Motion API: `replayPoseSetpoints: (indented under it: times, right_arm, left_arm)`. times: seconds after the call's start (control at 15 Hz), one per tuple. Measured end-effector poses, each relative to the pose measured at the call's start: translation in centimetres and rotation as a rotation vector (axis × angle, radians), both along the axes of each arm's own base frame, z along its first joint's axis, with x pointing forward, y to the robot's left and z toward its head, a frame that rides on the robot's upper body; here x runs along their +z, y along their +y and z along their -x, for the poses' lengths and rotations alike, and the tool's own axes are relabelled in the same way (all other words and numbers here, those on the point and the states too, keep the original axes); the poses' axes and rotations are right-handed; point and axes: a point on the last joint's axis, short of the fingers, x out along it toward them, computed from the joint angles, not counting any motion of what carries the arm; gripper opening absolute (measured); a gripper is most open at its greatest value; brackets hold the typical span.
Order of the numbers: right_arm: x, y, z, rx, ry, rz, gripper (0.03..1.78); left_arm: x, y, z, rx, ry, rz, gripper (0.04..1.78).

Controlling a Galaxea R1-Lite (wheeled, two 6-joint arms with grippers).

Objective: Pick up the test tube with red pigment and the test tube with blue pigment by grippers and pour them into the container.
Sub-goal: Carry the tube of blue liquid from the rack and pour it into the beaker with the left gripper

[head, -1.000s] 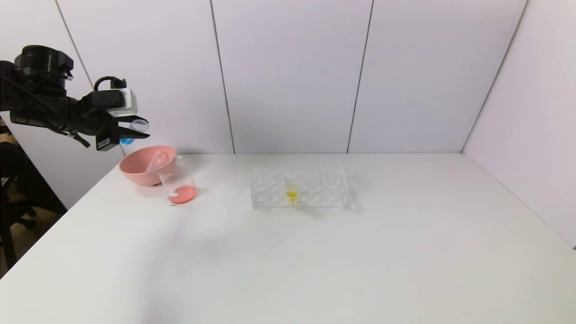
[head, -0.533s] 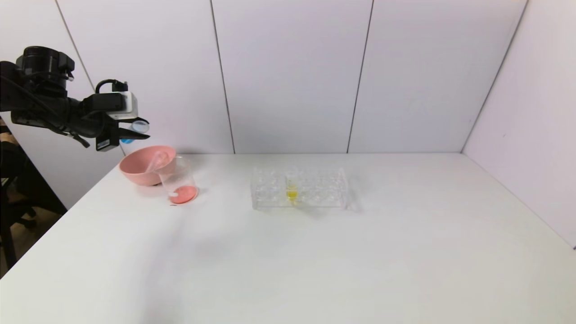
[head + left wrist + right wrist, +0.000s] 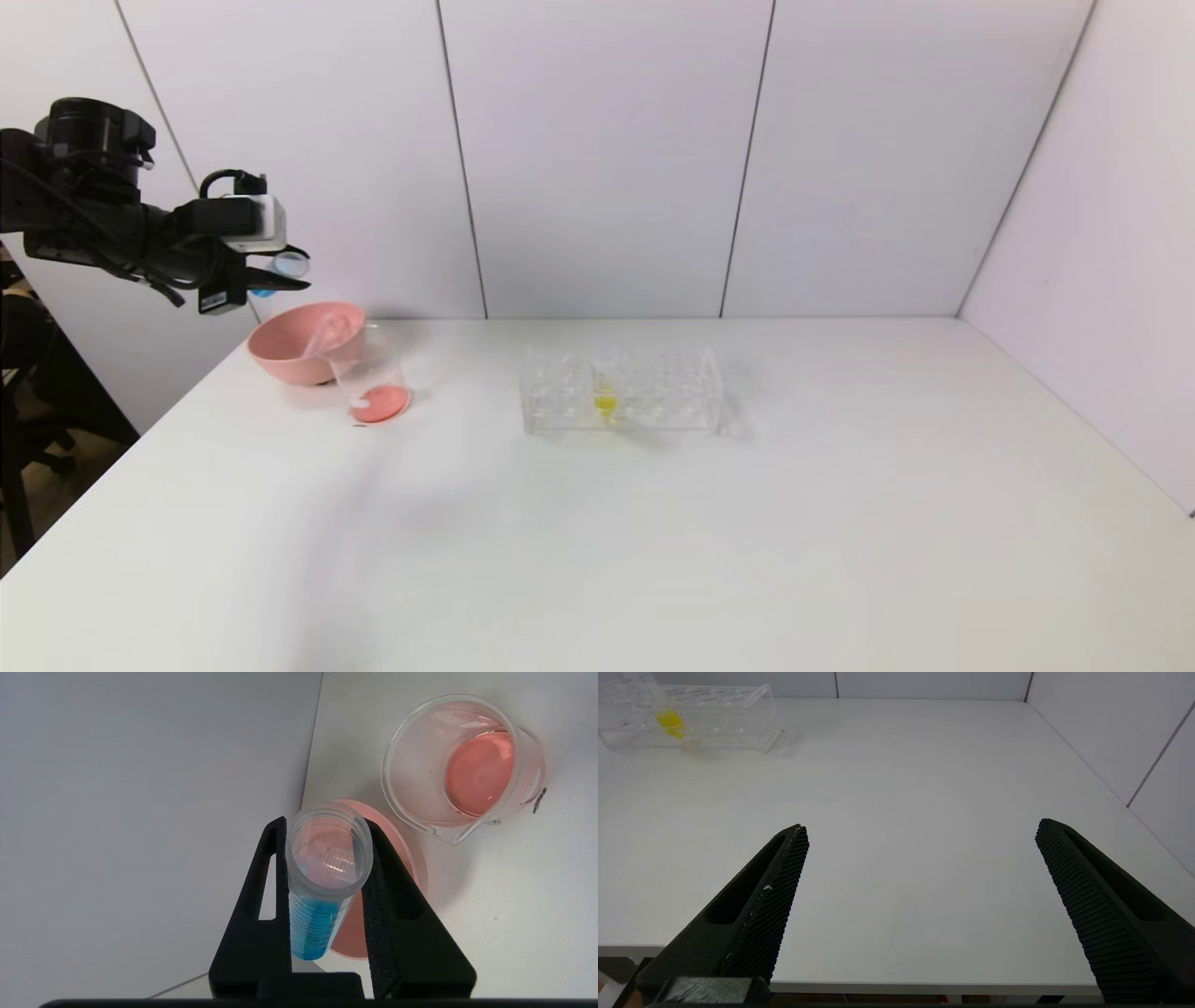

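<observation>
The left gripper [image 3: 325, 868] fingers cover both sides of the test tube with blue pigment [image 3: 317, 914], and the tube's round bottom shows between them. The pink bowl [image 3: 402, 858] is mostly hidden behind them.

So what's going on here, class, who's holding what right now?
The left claw is shut on the test tube with blue pigment, held in the air above the pink bowl. The container beside the bowl already has red liquid in its bottom, no blue yet. A tube of yellow liquid stands in the clear rack. The right claw hangs open over the table's near edge.
</observation>
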Motion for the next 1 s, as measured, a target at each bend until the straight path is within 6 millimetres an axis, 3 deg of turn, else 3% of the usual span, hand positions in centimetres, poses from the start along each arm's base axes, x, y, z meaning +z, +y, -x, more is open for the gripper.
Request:
replayPoseSetpoints:
  times: [1.0]
  right_arm:
    - [0.00,0.00,0.00,0.000,0.000,0.000,1.77]
  left_arm:
    - [-0.55,0.17,-0.47,0.002,0.003,-0.090,0.45]
